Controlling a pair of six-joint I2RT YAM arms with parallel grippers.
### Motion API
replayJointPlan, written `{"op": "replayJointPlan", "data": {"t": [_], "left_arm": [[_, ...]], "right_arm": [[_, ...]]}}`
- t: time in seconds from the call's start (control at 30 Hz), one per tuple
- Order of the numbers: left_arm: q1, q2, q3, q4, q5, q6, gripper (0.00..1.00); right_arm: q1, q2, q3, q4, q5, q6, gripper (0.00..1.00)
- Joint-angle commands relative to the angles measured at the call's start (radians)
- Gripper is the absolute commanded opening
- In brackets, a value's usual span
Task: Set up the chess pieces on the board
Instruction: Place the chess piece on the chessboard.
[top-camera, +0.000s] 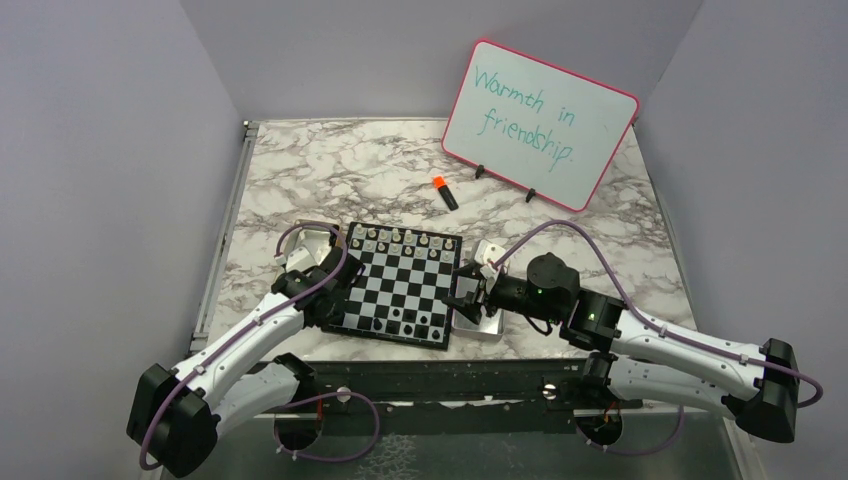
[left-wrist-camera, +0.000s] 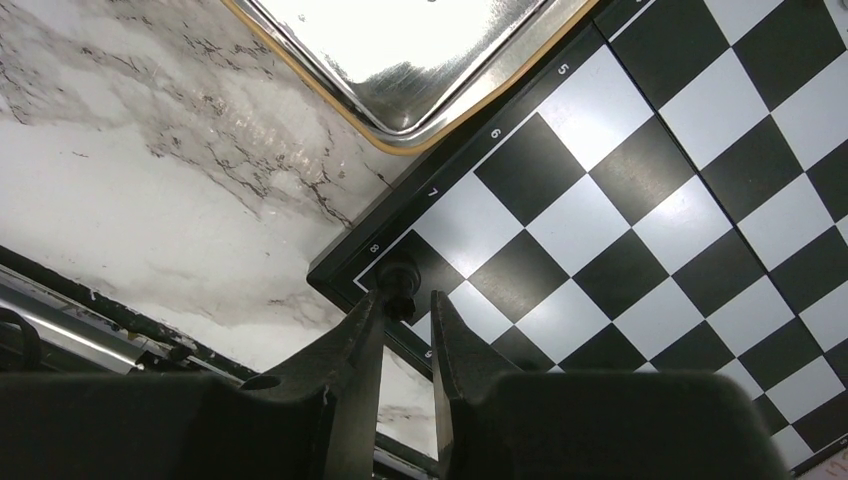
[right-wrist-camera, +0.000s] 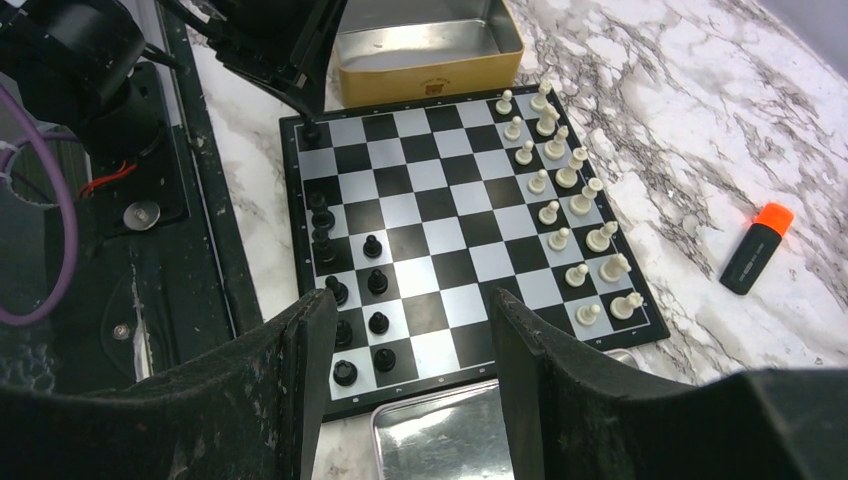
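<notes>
Having set a black piece (left-wrist-camera: 399, 285) on the near left corner square of the board (left-wrist-camera: 600, 230), the left gripper (left-wrist-camera: 405, 300) has let go of it, its fingertips parted around it. The right gripper (right-wrist-camera: 410, 298) hangs spread and empty by the right edge. Other black pieces (right-wrist-camera: 375, 280) stand near, with the white pieces (right-wrist-camera: 560, 190) ranked beyond. The next move is probably to lift straight up without toppling it.

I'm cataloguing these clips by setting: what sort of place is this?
Probably a lab robot test cell: plain partition walls box in a marble-look table, two robot arms are bolted at its near edge, and a handwritten whiteboard stands propped at the back.
</notes>
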Motion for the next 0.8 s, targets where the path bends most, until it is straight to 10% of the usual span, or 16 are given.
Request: {"op": "replayJointPlan", "data": {"t": [0.0, 0.77], "left_arm": [[-0.004, -0.013, 0.017, 0.026, -0.014, 0.013, 0.25], [-0.004, -0.046, 0.016, 0.003, 0.008, -0.027, 0.25]], "right_arm": [[0.002, 0.003, 0.013, 0.039, -0.016, 0.014, 0.62], [0.002, -0.001, 0.010, 0.039, -0.005, 0.014, 0.62]]}}
